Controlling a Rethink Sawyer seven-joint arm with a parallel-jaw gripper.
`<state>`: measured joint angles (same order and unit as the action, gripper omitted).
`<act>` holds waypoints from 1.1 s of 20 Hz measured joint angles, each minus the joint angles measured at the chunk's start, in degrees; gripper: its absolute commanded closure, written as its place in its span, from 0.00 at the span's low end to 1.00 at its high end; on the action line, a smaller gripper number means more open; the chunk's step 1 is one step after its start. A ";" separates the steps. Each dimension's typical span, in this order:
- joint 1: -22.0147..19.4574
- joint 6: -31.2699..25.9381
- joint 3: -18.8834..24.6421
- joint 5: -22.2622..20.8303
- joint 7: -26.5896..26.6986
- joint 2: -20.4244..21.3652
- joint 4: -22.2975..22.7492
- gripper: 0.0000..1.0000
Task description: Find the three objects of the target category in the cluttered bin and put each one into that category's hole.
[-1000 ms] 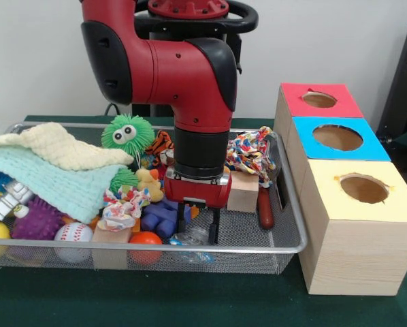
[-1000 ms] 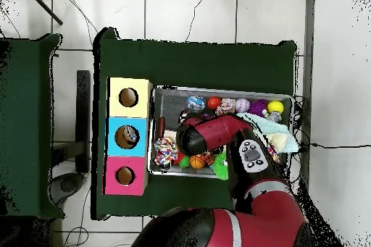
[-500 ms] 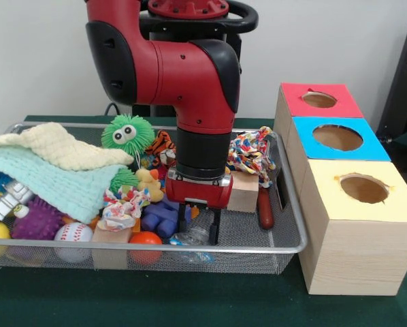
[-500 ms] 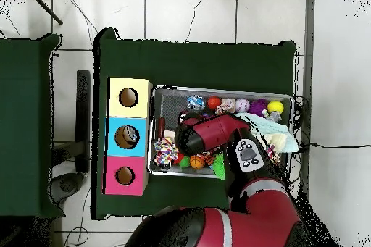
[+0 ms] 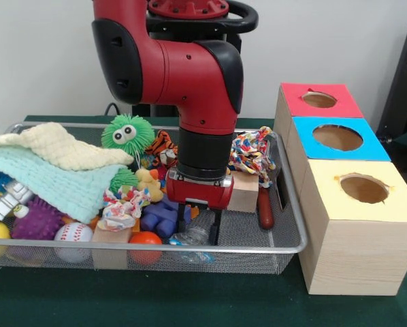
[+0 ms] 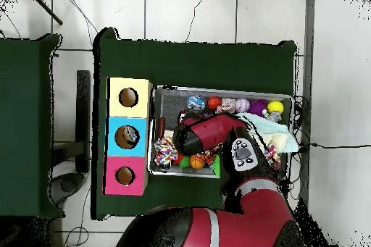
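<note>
My gripper (image 5: 199, 227) hangs low at the front of the wire bin (image 5: 293, 225), open, its two dark fingers apart. Just below the fingertips lies a crumpled clear plastic item (image 5: 192, 239); I cannot tell whether they touch it. A blue rubber toy (image 5: 159, 216) sits just left of the fingers, with an orange ball (image 5: 146, 242) in front of it. Right of the bin stand the red box (image 5: 292, 95), the blue box (image 5: 375, 147) and the yellow box (image 5: 329, 199), each with a round hole on top. In the overhead view the arm (image 6: 206, 132) hides the gripper.
The bin also holds a wooden block (image 5: 243, 191), a coloured rope toy (image 5: 251, 153), a red-handled tool (image 5: 265, 208), a green fuzzy ball (image 5: 126, 131), a tiger toy (image 5: 164, 146), a baseball (image 5: 73, 235), a purple spiky ball (image 5: 37, 221) and folded cloths (image 5: 47, 170).
The arm's upper links have swung a little to the right in the front view. The gripper has stayed nearly in place, still open over the clear plastic item.
</note>
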<state>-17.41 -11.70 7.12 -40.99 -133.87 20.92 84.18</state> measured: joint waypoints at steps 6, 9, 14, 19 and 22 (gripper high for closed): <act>0.44 0.00 -0.45 0.00 0.00 -0.07 -0.20 0.00; 0.73 0.00 -0.73 0.00 0.00 -0.10 -0.30 0.00; 0.87 0.06 -0.88 0.00 0.00 -0.12 -0.35 0.00; 1.08 0.35 -1.16 0.00 0.00 -0.16 -0.36 0.00; 1.15 0.45 -1.25 0.00 0.00 -0.18 -0.36 0.00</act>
<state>-16.26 -11.25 5.87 -40.99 -133.87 20.73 83.81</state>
